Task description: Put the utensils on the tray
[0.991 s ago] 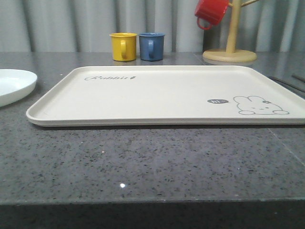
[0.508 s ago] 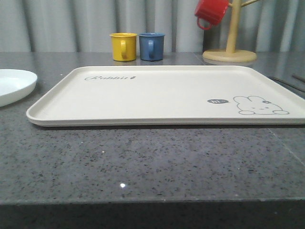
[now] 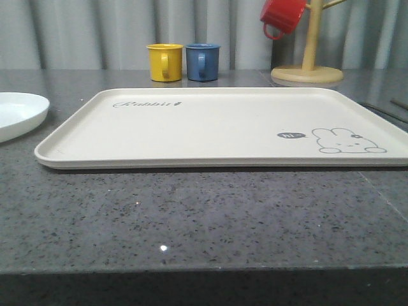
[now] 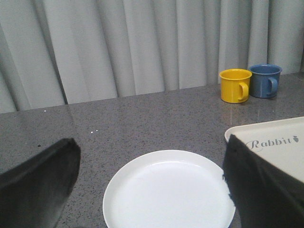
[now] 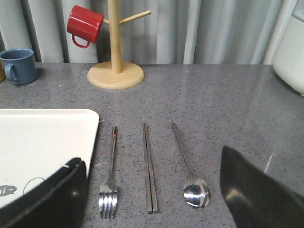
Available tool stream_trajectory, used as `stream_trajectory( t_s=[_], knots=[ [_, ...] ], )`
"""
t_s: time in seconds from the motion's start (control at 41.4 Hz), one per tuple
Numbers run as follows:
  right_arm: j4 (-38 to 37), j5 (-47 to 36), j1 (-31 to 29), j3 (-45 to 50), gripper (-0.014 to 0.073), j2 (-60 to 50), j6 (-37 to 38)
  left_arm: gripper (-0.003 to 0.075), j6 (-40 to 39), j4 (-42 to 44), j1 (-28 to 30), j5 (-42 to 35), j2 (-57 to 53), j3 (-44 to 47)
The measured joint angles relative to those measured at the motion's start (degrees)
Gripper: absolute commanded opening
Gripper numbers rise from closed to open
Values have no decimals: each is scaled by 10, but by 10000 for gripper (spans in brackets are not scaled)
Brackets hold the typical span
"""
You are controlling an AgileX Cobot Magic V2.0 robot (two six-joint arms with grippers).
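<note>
The cream tray [image 3: 217, 127] with the rabbit drawing lies in the middle of the table with nothing on it. The white plate [image 3: 16, 115] rests on the table to its left. My left gripper [image 4: 149, 156] hangs open over that plate [image 4: 166, 190], one black finger [image 4: 38, 185] on each side of it. My right gripper [image 5: 152, 159] is open above three utensils lying side by side just right of the tray corner [image 5: 42, 137]: the fork [image 5: 110, 175], the chopsticks [image 5: 149, 166] and the spoon [image 5: 190, 173]. Neither gripper holds anything.
A yellow mug [image 3: 165, 62] and a blue mug [image 3: 203, 61] stand behind the tray. A red mug [image 3: 282, 16] hangs on a wooden mug tree [image 3: 308, 64] at the back right. A white appliance [image 5: 289, 42] stands at the far right.
</note>
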Motion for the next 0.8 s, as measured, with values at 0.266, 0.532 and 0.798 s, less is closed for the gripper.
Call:
stream_trajectory(
  t_s=[0.266,0.532,0.798],
  knots=[
    [0,0,0,0,600,0,0,544,1,0,-22,50,88,-46],
    [0,0,0,0,600,0,-1,503,25,2,-130,222,300,-194],
    [0,1,0,0,600,0,-1,503,32,10,-166,401,509,-355]
  ],
)
